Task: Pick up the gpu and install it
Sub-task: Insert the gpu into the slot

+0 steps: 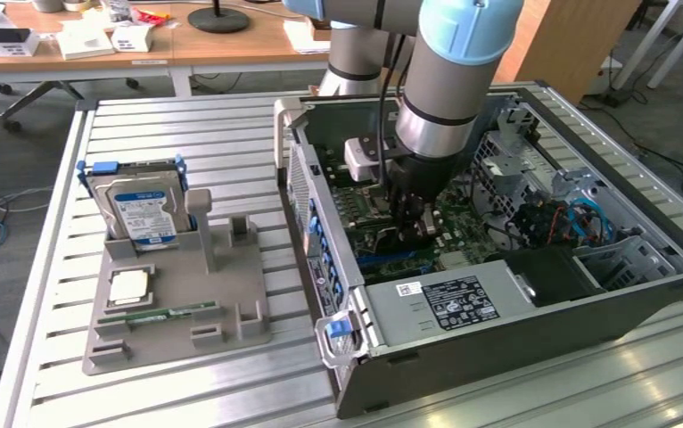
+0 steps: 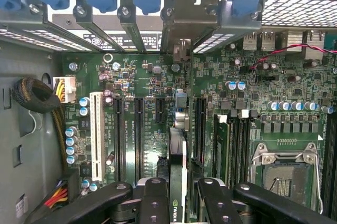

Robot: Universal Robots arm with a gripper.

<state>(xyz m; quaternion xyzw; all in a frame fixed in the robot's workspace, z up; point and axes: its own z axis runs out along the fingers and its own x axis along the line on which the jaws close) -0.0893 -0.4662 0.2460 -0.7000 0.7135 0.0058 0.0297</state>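
End effector, exterior view: end effector (image 1: 416, 234) reaches down inside the open computer case (image 1: 627, 294), low over the motherboard (image 1: 466, 254).
Holder, exterior view: beside the case, on the desk (image 1: 175, 120), a grey holder (image 1: 175, 308) carries a hard drive (image 1: 145, 209), a processor chip (image 1: 128, 286) and a RAM stick (image 1: 163, 315); no card is left on it.
Progress, exterior view: pickup looks done; the card cannot be made out under the arm.
End effector, wrist view: end effector (image 2: 178, 192) is clenched on the gpu (image 2: 178, 145), both black fingers (image 2: 152, 197) pressing its faces.
Card, wrist view: gpu stands edge-on over the motherboard (image 2: 263, 92), lined up with one of the expansion slots (image 2: 138, 134) and close to the case's rear bracket bay (image 2: 184, 18).
Left to do: seating looks unfinished, judging by the grip.
Hard to tell: the card's lower edge and the slot under it are hidden, so contact with the slot cannot be judged; the card's bracket is not clear.
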